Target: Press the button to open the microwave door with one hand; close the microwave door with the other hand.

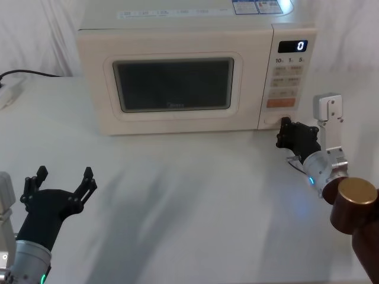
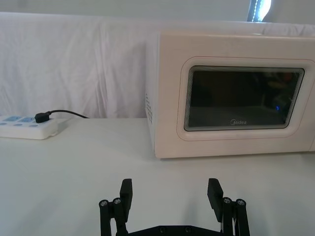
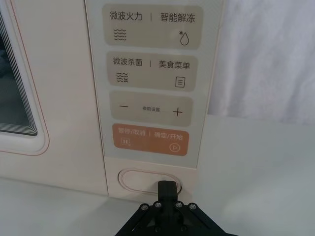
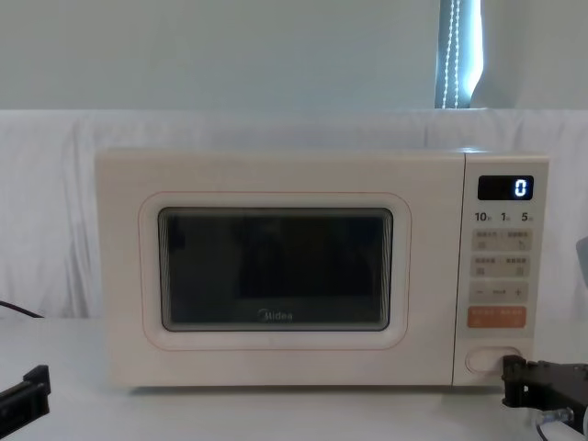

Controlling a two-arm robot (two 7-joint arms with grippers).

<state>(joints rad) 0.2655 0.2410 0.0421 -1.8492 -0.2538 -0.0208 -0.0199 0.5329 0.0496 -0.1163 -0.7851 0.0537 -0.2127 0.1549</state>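
your right gripper (image 3: 166,189) sits nearest, fingers pinched narrow into one point touching the button (image 3: 142,181) at the foot of the control strip, so it can push rather than grasp. the microwave door (image 1: 173,86) is shut. your left gripper (image 1: 59,184) waits low over the white tabletop (image 1: 189,201), fingers wide, likely kept free for closing. white cloth hangs behind the microwave (image 4: 322,266).
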